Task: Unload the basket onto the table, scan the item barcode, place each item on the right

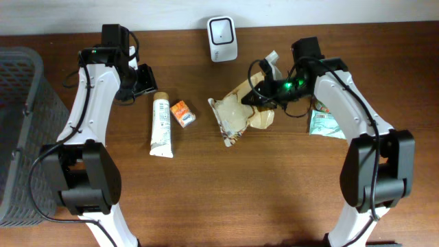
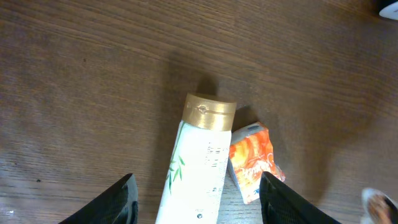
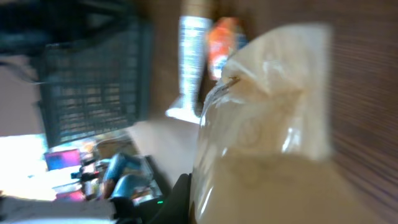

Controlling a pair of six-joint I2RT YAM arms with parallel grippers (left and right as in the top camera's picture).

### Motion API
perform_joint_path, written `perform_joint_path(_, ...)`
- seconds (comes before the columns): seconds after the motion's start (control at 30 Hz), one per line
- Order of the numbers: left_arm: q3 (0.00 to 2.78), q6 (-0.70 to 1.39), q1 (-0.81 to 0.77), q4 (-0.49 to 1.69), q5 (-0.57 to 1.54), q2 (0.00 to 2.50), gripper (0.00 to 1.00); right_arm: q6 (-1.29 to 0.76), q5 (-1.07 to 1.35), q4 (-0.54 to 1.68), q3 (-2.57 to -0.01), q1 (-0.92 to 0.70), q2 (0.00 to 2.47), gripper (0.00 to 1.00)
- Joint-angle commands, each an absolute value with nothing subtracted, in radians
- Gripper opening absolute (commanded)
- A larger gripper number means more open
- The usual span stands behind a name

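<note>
Translucent beige plastic pouch (image 1: 234, 115): is held up at the centre of the overhead view above the brown wooden tabletop (image 1: 274, 192), below the white box-shaped barcode scanner (image 1: 222, 30), which stands at top centre and apart from it.

The pouch's right edge appears to be pinched by the right gripper (image 1: 264, 98), whose jaws are pressed together. In the right wrist view the pouch fills most of the frame and is blurred. No barcode can be made out on it.

The pouch has not been presented to the scanner, so the scan is judged not yet done. Turning the code toward the scanner face and holding it there are left.

Left gripper (image 2: 199, 208): jaws spread, nothing held. It is poised over the white tube with a gold cap (image 2: 196, 162), which lies flat at centre left, just beside a small orange packet (image 2: 252, 158). Whether either has been scanned cannot be told.
</note>
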State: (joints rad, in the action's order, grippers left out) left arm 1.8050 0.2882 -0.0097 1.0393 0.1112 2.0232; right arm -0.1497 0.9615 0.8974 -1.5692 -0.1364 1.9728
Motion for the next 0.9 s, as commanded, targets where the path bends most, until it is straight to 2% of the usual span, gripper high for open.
perform_joint_path(0.0,1.82,0.287,-0.008,1.042,0.107,2.001,0.61,-0.127,0.645,0.968,-1.567,-0.141,1.991,0.37)
perform_joint_path(0.07,1.82,0.287,-0.008,1.042,0.107,2.001,0.61,-0.118,0.512,1.013,-1.584,-0.123,1.991,0.55)
perform_joint_path(0.1,1.82,0.287,-0.008,1.042,0.107,2.001,0.61,-0.105,0.457,1.055,-1.61,-0.108,1.991,0.6)
perform_joint_path(0.17,1.82,0.287,-0.01,1.041,0.108,2.001,0.61,-0.068,0.316,1.195,-1.731,-0.083,1.991,0.61)
perform_joint_path(0.3,1.815,0.287,-0.033,1.04,0.107,2.001,0.61,-0.051,0.108,1.39,-1.96,-0.114,1.991,0.6)
perform_joint_path(0.53,1.814,0.287,-0.068,1.03,0.107,2.033,0.57,-0.03,0.118,1.38,-1.876,-0.268,2.092,0.36)
perform_joint_path(0.73,1.814,0.287,-0.068,1.026,0.107,2.037,0.57,-0.116,-0.067,1.328,-1.757,-0.375,2.146,0.37)
perform_joint_path(0.87,1.813,0.287,-0.068,1.026,0.107,2.037,0.57,-0.125,-0.009,1.224,-1.649,-0.406,2.148,0.37)
